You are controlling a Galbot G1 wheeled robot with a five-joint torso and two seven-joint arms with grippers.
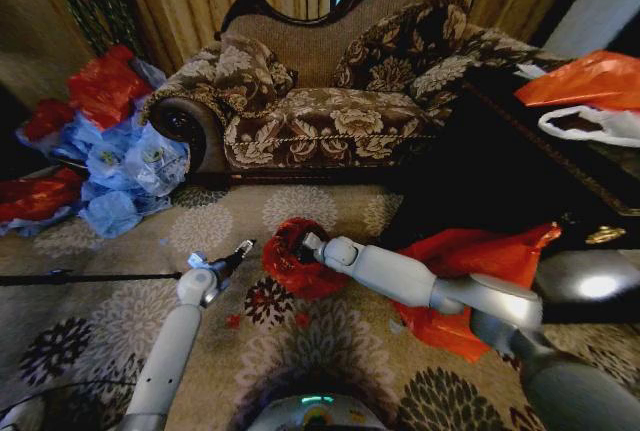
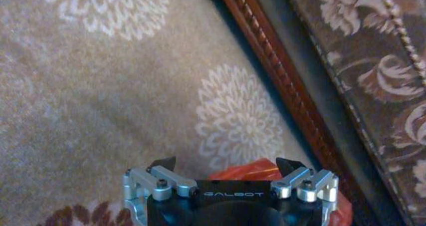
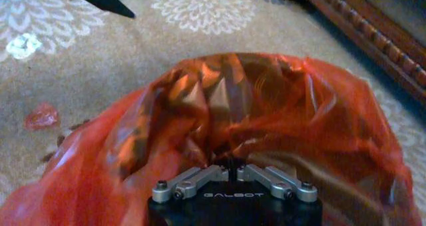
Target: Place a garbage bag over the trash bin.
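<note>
Red-orange plastic, the garbage bag, drapes over the trash bin before the sofa, pinched in my right gripper to keep hold. My left gripper hangs spread just beside it, ready to help.

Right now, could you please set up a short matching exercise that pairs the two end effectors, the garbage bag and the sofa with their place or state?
Things:
1. left end effector
2. right end effector
3. garbage bag
4. sofa

Places or states:
A. stands behind, along the far edge of the carpet
B. open, holding nothing, beside the bag
C. red-orange, draped over the trash bin
D. shut on the red-orange plastic

Pairs: 1-B, 2-D, 3-C, 4-A
</note>
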